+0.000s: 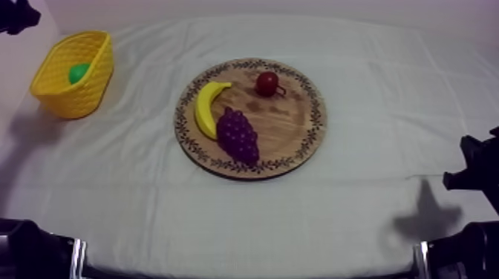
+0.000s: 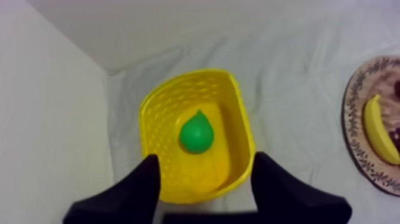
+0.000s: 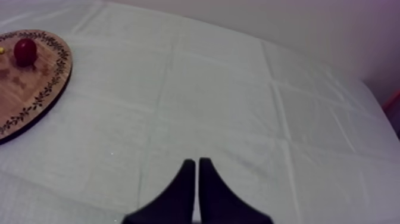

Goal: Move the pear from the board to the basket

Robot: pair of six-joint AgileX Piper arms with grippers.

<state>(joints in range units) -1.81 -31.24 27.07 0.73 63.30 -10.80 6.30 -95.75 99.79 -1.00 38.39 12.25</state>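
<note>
Above the pear (image 2: pixel 196 134) in the yellow basket (image 2: pixel 156 122), left hand (image 2: pixel 206 157) hangs spread wide, empty; right hand (image 3: pixel 196 161) closed.

Left tool (image 2: pixel 206 157) agape, right tool (image 3: pixel 197 161) pinched.

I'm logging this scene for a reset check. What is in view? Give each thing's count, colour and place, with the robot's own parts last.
pear: one, green, inside the yellow basket
yellow basket: one, yellow, on the cloth at the left arm's side
wooden board: one, brown with a patterned rim, mid-table
banana: one, yellow, on the board, on the basket's side
bunch of grapes: one, purple, on the board, right beside the banana
small red fruit: one, red, at the board's far edge
cloth: one, grey-white, covering the table
left gripper: one, black, fingers open, above the basket
right gripper: one, black, fingers together on nothing, over bare cloth
</note>
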